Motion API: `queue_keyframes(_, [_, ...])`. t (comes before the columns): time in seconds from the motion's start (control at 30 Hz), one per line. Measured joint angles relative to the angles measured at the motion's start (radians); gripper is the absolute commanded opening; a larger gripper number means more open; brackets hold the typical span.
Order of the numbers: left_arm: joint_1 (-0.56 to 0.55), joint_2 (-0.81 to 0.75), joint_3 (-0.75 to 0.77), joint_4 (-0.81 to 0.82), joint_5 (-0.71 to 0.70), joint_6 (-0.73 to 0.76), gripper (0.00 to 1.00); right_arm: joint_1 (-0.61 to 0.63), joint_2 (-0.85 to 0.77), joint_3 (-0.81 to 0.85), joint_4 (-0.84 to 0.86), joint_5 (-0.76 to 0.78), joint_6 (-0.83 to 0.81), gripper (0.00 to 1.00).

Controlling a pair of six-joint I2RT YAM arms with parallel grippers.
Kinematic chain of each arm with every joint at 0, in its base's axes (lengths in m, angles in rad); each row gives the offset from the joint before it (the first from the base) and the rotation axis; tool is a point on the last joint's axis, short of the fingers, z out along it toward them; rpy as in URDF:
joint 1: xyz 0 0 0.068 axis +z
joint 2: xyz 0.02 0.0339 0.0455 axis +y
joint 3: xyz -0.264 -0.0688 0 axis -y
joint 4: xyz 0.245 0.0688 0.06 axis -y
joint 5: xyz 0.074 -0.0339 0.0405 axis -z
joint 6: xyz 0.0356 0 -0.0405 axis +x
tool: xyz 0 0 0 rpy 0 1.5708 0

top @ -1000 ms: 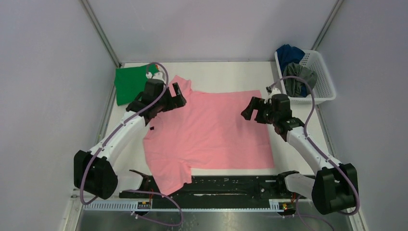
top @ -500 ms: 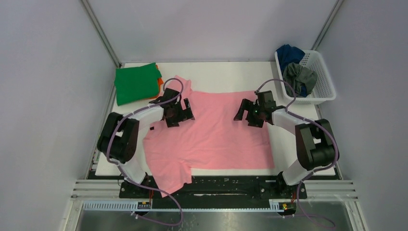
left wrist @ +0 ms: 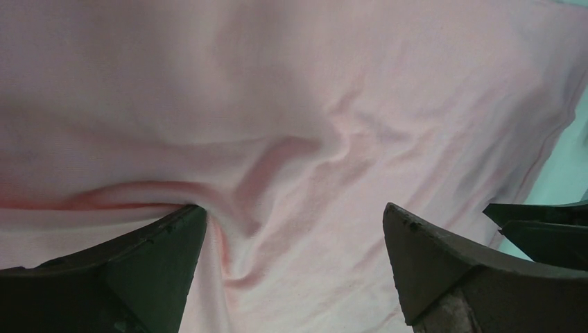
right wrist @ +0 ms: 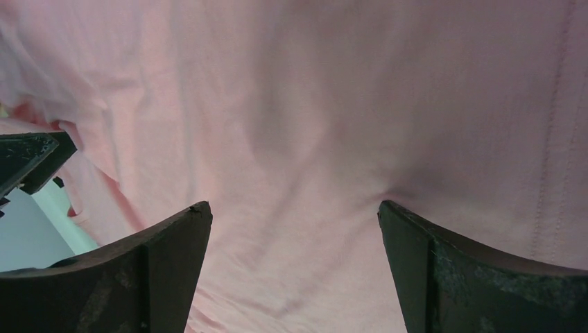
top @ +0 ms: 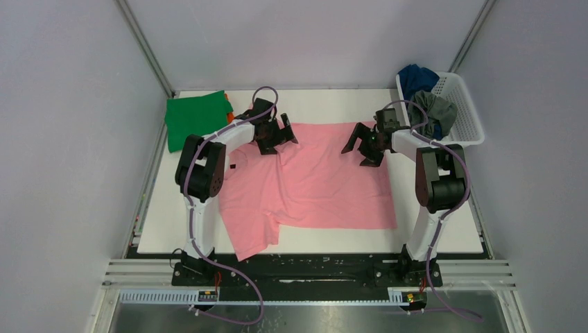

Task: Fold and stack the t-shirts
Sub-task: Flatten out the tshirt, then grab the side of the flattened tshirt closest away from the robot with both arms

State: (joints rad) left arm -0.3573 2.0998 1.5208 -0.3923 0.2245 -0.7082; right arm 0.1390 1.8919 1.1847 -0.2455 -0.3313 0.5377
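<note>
A light pink t-shirt point(top: 312, 184) lies spread flat on the white table point(top: 333, 104). My left gripper point(top: 279, 132) is open over the shirt's far left corner, near the collar and sleeve. In the left wrist view the left gripper point(left wrist: 295, 215) straddles pink cloth point(left wrist: 312, 104), and its left fingertip point(left wrist: 173, 243) presses beside a wrinkle. My right gripper point(top: 360, 147) is open over the far right edge. In the right wrist view the right gripper point(right wrist: 295, 208) has only pink cloth point(right wrist: 312, 90) between its fingers. A folded green t-shirt point(top: 197, 119) sits at the far left on an orange one point(top: 229, 116).
A white lattice basket point(top: 463, 104) at the far right holds a dark blue t-shirt point(top: 416, 75) and a grey t-shirt point(top: 433, 111). Grey walls close in the left, back and right. A black rail point(top: 312, 274) runs along the near edge.
Both arms have lowered the open grippers towards the pink shirt's far edge. The shirt's near sleeve still slightly overhangs the rail.
</note>
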Motion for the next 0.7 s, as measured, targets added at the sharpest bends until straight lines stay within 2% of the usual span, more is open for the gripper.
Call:
queue_keyframes(0.2, [0.000, 0.107, 0.169, -0.046, 0.024, -0.009, 0.99, -0.050, 0.125, 0.190, -0.107, -0.031, 0.018, 0.99])
queue_keyframes(0.33, [0.000, 0.111, 0.185, -0.071, 0.024, -0.012, 0.99, -0.061, 0.153, 0.275, -0.185, -0.001, 0.016, 0.99])
queue_keyframes(0.43, [-0.004, 0.071, 0.162, -0.095, -0.004, -0.001, 0.99, -0.063, 0.102, 0.278, -0.230, 0.045, 0.003, 1.00])
queue_keyframes(0.57, [-0.019, -0.168, 0.007, -0.121, -0.084, 0.026, 0.99, -0.063, -0.135, 0.164, -0.261, 0.150, -0.021, 0.99])
queue_keyframes(0.7, [-0.036, -0.615, -0.224, -0.092, -0.183, 0.045, 0.99, -0.063, -0.531, -0.029, -0.262, 0.281, -0.036, 0.99])
